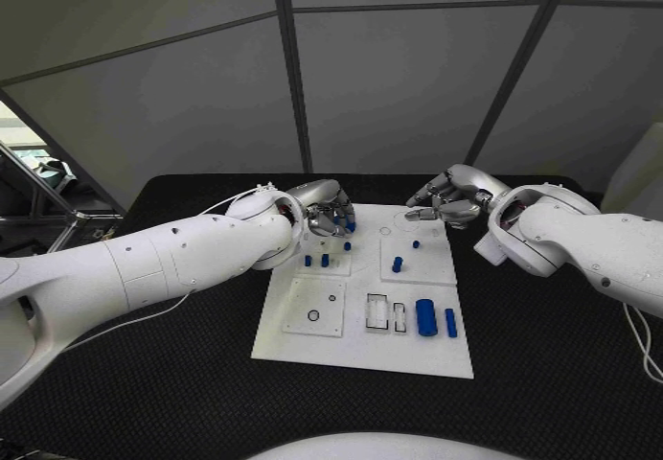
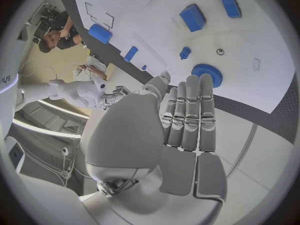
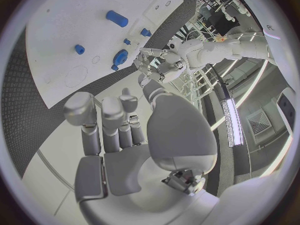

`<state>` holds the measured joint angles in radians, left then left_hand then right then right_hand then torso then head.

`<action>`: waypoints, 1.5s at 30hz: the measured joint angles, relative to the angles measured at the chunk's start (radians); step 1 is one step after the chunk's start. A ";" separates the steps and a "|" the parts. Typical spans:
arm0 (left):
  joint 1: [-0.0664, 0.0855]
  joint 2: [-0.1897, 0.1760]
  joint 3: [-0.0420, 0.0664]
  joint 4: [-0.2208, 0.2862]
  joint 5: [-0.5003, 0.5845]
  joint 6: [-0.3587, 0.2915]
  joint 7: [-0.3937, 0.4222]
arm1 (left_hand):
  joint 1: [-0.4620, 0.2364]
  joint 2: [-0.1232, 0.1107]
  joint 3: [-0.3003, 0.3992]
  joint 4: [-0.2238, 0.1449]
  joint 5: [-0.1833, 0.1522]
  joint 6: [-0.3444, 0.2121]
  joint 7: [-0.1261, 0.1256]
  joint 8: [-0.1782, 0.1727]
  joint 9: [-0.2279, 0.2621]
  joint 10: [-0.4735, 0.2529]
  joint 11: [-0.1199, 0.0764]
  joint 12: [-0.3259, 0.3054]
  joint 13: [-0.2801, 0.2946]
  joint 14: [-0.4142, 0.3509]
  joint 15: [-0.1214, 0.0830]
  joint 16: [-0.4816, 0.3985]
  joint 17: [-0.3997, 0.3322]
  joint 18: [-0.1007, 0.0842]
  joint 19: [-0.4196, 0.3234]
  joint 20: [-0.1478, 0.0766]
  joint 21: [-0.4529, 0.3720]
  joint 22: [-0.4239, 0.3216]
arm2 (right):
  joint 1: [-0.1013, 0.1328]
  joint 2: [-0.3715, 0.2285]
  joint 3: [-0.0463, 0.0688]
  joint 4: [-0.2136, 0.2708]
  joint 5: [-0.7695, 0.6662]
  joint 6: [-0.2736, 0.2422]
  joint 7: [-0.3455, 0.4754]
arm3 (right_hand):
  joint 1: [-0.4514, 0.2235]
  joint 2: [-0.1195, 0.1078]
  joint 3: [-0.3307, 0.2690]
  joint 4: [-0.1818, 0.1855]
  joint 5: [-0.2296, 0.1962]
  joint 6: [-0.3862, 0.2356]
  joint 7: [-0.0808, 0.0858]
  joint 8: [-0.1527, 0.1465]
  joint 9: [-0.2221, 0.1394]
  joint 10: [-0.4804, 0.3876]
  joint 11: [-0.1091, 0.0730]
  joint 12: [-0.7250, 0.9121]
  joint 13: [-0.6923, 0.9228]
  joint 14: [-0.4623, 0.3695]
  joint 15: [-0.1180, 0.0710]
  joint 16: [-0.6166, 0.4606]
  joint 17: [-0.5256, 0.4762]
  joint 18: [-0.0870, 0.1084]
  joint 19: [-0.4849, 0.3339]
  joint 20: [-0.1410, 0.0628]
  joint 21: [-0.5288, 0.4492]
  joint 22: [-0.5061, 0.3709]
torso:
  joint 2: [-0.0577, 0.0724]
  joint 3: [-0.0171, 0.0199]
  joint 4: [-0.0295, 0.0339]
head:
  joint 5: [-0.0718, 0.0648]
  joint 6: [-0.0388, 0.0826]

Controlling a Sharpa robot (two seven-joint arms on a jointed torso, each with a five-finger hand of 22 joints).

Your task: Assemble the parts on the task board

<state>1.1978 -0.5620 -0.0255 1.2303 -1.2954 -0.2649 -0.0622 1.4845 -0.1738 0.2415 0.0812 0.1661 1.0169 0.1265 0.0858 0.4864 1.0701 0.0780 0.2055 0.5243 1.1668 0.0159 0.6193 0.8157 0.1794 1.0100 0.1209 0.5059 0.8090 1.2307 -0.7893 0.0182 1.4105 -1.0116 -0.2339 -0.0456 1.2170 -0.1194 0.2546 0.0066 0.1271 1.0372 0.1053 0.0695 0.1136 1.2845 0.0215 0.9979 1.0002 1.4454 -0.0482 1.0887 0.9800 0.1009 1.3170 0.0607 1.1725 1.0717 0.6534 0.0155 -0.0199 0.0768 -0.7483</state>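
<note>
parts (image 1: 425,316) small, rigid, likely light, slippery; pinch sides | board (image 1: 362,355) 4 o'clock: big cylinder | left hand (image 1: 326,211) empty, fingers straight | right hand (image 1: 445,203) empty, loosely spread

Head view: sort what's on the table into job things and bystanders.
Job things:
task board
large blue cylinder
slim blue cylinder
small blue pegs
blue gear
left hand
right hand

Just there:
black table
grey wall panels

Task board (image 1: 362,350) smooth matt white; table (image 1: 166,402) rough black weave.
</note>
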 measured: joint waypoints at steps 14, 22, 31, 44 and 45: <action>-0.011 0.050 -0.005 -0.045 -0.171 0.055 0.014 | -0.014 0.004 -0.001 -0.013 0.000 0.023 -0.005 -0.011 -0.114 0.030 -0.005 -0.021 -0.185 0.201 -0.016 0.461 0.295 0.000 0.109 -0.016 0.161 0.139 | 0.000 0.003 0.000 0.002 0.000 0.000 0.001 | 0.000 0.000 0.000 0.000 0.000 0.000 0.000 0.000 0.000 0.000 0.000 0.000 0.000 0.000 0.000 0.000 0.000 0.000 0.000 0.000 0.000 0.000 | 0.000 0.0001 0.0001 | -0.004 -0.005; -0.012 0.057 -0.006 -0.061 -0.214 0.101 -0.006 | -0.024 0.005 -0.004 -0.010 0.000 0.027 -0.002 -0.011 -0.136 0.022 0.003 -0.029 -0.220 0.201 -0.016 0.476 0.284 0.000 0.116 -0.015 0.205 0.182 | 0.000 0.004 0.000 0.002 0.000 0.000 0.001 | 0.000 0.000 0.000 0.000 0.000 0.000 0.000 0.000 0.000 0.000 0.000 0.000 0.000 0.000 0.000 0.000 0.000 0.000 0.000 0.000 0.000 0.000 | -0.001 0.0001 0.0022 | -0.007 -0.005; -0.013 0.073 -0.006 -0.080 -0.236 0.141 -0.022 | -0.018 0.011 0.000 -0.014 0.002 0.027 -0.002 -0.011 -0.148 0.018 0.000 -0.036 -0.240 0.198 -0.013 0.484 0.280 0.000 0.116 -0.015 0.217 0.199 | 0.000 0.008 0.000 0.000 0.000 0.000 0.001 | 0.000 0.000 0.000 0.000 0.000 0.000 0.000 0.000 0.001 0.000 0.000 0.000 0.000 0.004 -0.004 0.000 0.001 0.000 0.000 0.000 0.000 0.001 | -0.002 0.0001 0.0022 | -0.005 -0.004; -0.018 0.090 -0.004 -0.108 -0.245 0.178 -0.032 | 0.001 0.031 0.024 -0.032 0.012 0.034 0.005 -0.011 -0.169 0.022 0.003 -0.036 -0.270 0.201 -0.010 0.523 0.291 0.000 0.121 -0.010 0.275 0.249 | 0.000 0.010 0.000 0.000 0.000 0.000 0.001 | 0.000 0.000 0.000 0.000 0.000 0.000 0.000 0.000 0.001 0.000 0.000 0.000 0.000 0.004 -0.004 0.000 0.001 0.000 0.000 0.000 0.000 0.001 | -0.002 0.0002 0.0017 | -0.007 -0.005; -0.018 0.091 -0.004 -0.109 -0.245 0.178 -0.032 | 0.001 0.031 0.025 -0.033 0.012 0.034 0.005 -0.011 -0.171 0.022 0.003 -0.036 -0.272 0.201 -0.010 0.523 0.292 0.000 0.121 -0.010 0.275 0.252 | 0.000 0.010 0.000 0.000 0.000 0.000 0.001 | 0.000 0.000 0.000 0.000 0.000 0.000 0.000 0.000 0.001 0.000 0.000 0.000 0.000 0.004 -0.004 0.000 0.001 0.000 0.000 0.000 0.000 0.001 | -0.002 0.0004 0.0017 | -0.007 -0.005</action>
<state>1.1797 -0.4708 -0.0296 1.1209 -1.5407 -0.0864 -0.0945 1.4858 -0.1432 0.2664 0.0482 0.1776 1.0508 0.1320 0.0751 0.3158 1.0920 0.0813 0.1695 0.2518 1.3681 0.0064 1.1426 1.1072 0.1792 1.1310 0.1110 0.7809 1.0613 1.2307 -0.7796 0.0182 1.4101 -1.0116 -0.2342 -0.0441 1.2170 -0.1194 0.2546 0.0066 0.1271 1.0372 0.1053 0.0695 0.1145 1.2845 0.0215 0.9979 1.0005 1.4490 -0.0518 1.0888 0.9810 0.1008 1.3170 0.0607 1.1725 1.0728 0.6517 0.0159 -0.0182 0.0698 -0.7535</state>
